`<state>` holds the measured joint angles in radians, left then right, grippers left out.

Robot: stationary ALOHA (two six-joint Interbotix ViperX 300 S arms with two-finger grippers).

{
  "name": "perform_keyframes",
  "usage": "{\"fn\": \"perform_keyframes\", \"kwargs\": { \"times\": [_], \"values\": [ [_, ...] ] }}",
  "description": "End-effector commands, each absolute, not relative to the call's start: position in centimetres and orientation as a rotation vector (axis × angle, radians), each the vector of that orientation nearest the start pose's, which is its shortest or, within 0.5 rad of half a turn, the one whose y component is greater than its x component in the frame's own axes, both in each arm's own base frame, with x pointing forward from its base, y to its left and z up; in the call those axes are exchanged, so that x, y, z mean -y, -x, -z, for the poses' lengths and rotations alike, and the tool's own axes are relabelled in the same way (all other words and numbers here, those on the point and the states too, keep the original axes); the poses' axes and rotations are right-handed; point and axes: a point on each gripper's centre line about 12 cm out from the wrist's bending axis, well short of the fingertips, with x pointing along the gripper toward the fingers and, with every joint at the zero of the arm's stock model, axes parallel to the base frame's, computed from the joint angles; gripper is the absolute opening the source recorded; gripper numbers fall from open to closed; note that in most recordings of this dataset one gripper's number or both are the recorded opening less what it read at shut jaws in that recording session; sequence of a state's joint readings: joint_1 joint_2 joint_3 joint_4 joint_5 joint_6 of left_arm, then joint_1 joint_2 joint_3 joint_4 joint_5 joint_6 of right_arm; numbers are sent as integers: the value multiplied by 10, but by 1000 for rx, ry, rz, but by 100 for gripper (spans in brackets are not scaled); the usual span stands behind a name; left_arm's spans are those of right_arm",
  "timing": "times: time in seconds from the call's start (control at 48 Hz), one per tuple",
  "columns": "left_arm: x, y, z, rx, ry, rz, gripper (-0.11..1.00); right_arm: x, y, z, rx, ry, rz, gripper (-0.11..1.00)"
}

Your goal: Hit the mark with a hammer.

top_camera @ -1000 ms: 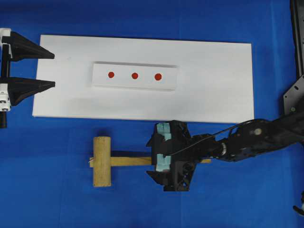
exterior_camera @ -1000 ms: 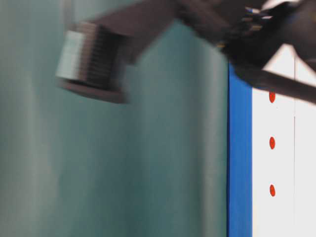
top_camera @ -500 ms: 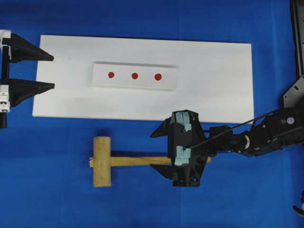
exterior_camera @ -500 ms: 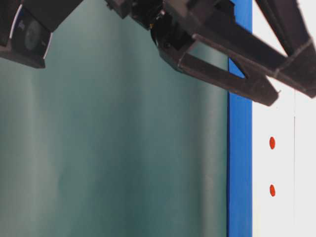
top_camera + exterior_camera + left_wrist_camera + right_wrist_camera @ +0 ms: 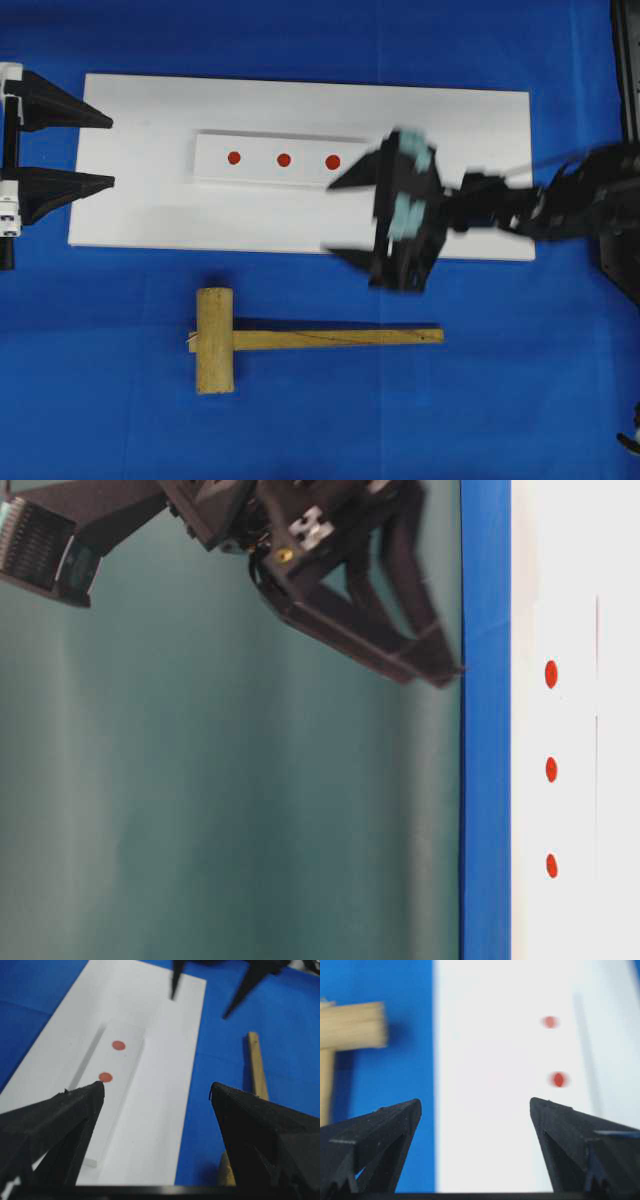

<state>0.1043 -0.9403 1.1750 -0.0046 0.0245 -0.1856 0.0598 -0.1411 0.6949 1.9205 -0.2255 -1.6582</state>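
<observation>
hammer (image 5: 300, 339) on cloth (untouched)

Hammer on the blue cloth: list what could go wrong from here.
1. The hammer lies unheld; the right tool, open, hovers over the white board away from the handle, so a swing now would hit nothing.
2. The three red marks sit close together, so a strike may land on the wrong one.
</observation>
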Motion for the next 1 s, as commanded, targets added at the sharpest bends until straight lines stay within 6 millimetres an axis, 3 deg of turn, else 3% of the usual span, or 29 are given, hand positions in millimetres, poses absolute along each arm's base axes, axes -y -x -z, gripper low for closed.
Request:
{"fn": "perform_keyframes", "kwargs": {
  "times": [0.0, 0.25, 0.646, 0.979],
  "values": [
    [-22, -199, -256, -236, 196, -131, 83, 14, -362, -222, -552, -188, 219, 84],
    [-22, -199, -256, -238, 172, -128, 83, 22, -340, -242, -492, -181, 219, 84],
    [-13, -196, -257, -232, 40, -69, 83, 22, -263, -268, -354, -179, 210, 84],
    [-8, -175, -256, -165, -22, -42, 83, 23, -202, -258, -267, -160, 208, 84]
  ]
}}
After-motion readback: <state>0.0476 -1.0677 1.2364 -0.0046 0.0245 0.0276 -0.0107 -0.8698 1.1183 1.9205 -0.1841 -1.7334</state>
